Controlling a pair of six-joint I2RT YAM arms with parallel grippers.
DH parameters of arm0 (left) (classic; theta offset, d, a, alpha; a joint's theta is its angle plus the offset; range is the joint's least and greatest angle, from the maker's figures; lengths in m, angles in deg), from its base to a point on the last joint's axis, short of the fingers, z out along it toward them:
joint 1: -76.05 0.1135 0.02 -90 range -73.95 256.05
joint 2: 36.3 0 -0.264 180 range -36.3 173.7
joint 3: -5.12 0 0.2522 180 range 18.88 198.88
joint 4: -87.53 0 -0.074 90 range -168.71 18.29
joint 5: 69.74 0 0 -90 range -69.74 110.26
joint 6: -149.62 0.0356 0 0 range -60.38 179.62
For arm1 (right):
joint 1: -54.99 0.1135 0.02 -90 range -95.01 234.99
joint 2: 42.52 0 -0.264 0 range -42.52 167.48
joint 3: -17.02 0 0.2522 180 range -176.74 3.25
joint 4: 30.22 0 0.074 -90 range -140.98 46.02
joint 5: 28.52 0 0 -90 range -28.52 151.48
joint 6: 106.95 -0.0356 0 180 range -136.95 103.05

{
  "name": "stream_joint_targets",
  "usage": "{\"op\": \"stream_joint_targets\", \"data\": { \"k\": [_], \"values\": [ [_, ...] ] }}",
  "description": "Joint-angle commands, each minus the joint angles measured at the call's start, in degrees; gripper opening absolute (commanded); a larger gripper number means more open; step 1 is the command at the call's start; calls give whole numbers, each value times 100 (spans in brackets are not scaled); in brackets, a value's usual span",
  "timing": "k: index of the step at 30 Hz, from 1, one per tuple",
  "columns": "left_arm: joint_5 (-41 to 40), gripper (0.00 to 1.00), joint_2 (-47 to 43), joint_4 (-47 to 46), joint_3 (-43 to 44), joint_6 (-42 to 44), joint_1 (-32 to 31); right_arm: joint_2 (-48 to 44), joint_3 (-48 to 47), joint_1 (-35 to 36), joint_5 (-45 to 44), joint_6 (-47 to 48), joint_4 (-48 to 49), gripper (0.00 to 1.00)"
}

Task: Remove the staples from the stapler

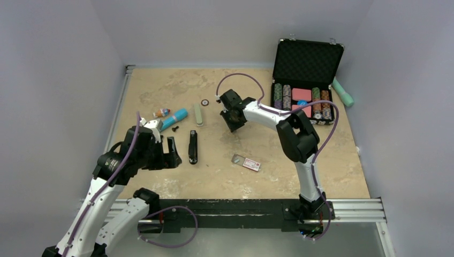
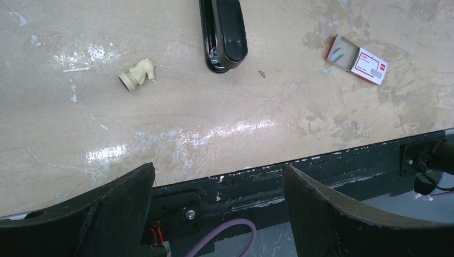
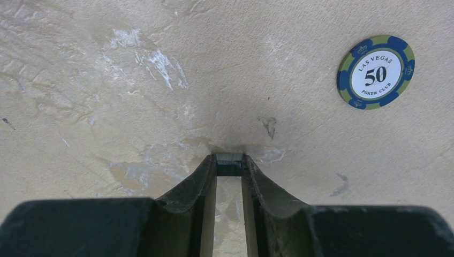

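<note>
Top external: two arms work over a tan bench [image 1: 300,160], the staples already out of the stapler [image 1: 193,147].
An open poker-chip case [image 1: 308,64] sits at the far right corner. The left arm [image 1: 115,166] hangs by the near left corner, its jaws spread wide and empty. The black stapler lies just beside them, left of the bench's middle. A staple box [image 1: 250,164] lies toward the near edge. Toward the far edge, the right jaws pinch a short grey staple strip [image 3: 229,163] at their tips.

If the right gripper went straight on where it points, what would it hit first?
Probably the bare table just past the staple strip the right gripper pinches; the poker chip lies off to the side.
</note>
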Motion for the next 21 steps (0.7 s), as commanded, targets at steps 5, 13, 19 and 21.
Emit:
{"op": "stream_joint_targets", "data": {
  "k": [5,13,19,21],
  "values": [
    [-65,91,-45,-188,-25,-81,-25,-163,-337,17,93,37,-250,20],
    [-65,91,-52,-197,-29,-85,-26,-460,-609,19,309,1,-485,17],
    [-61,91,-53,-193,-28,-85,-25,-865,-493,16,411,-135,-603,18],
    [-65,91,-71,-197,-30,-80,-24,-1099,-353,21,448,-211,-617,18]
  ]
}}
